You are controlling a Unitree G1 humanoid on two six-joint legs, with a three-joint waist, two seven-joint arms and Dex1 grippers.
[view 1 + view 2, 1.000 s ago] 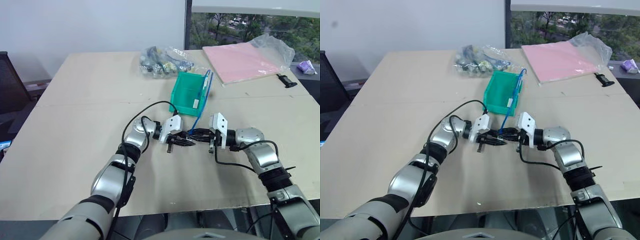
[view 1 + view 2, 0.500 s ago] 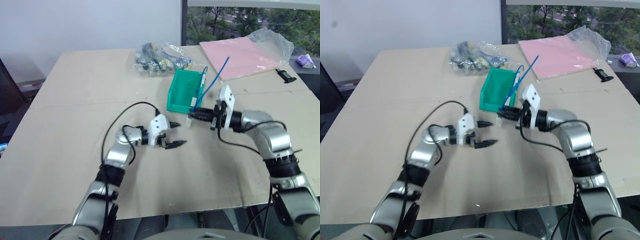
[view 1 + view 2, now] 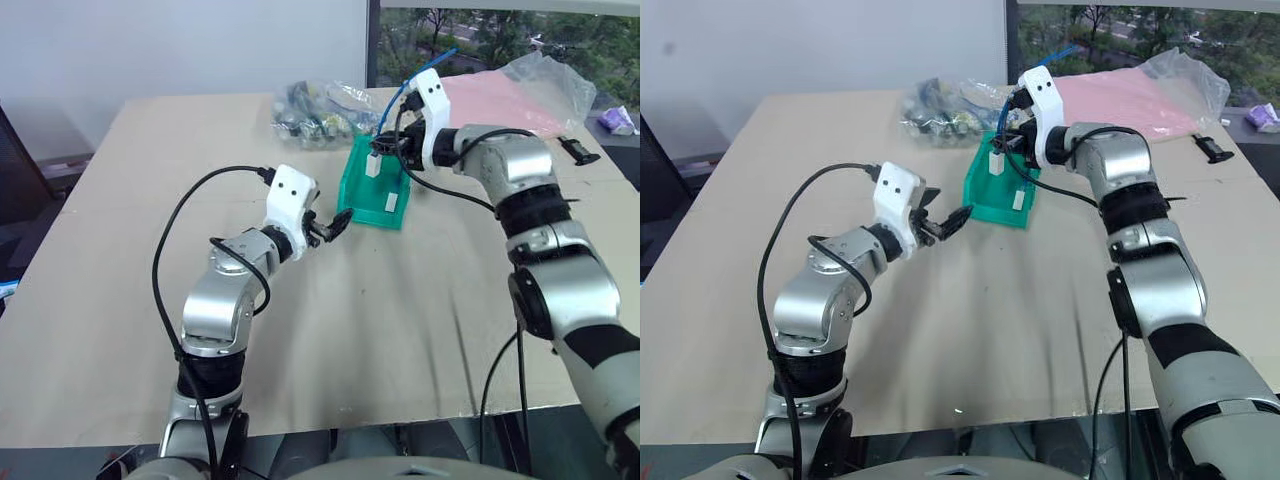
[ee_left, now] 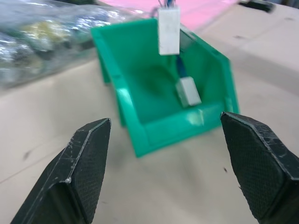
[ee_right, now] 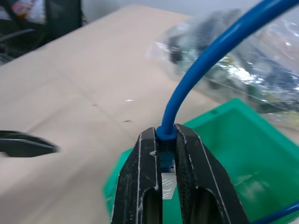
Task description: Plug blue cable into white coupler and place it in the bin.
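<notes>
Both arms have risen since a second ago, when the two grippers met low over the bare table in front of the bin; the left one has let go and drawn back, and the right one has carried the cable up over the bin.

On the left, the left gripper (image 3: 325,228) hangs above the tabletop (image 3: 120,250) with its fingers (image 4: 86,168) spread wide apart and nothing between them, pointing toward the bin's lower front lip. Behind it, further back on the table, lies a clear bag of mixed cables (image 3: 315,115).

In the middle stands the bin (image 3: 372,203), teal-green, upright on the table. The left wrist view looks straight into it: a small white label or plug-like piece (image 4: 188,92) rests against the inside of the front wall, with a short length of blue behind it. Above the bin's open top hangs the white coupler (image 3: 372,165) — it dangles at the cable's end, not touching the bin's floor.

To the right, the right gripper (image 3: 388,147) is clamped tight on the blue cable (image 5: 205,74), which arcs up and away from between its fingers; its free length sticks out above the wrist (image 3: 428,62). Beyond, at the table's far right, lies a pink packet (image 3: 495,95) under loose clear plastic, with a small black object (image 3: 577,150) beside it.
</notes>
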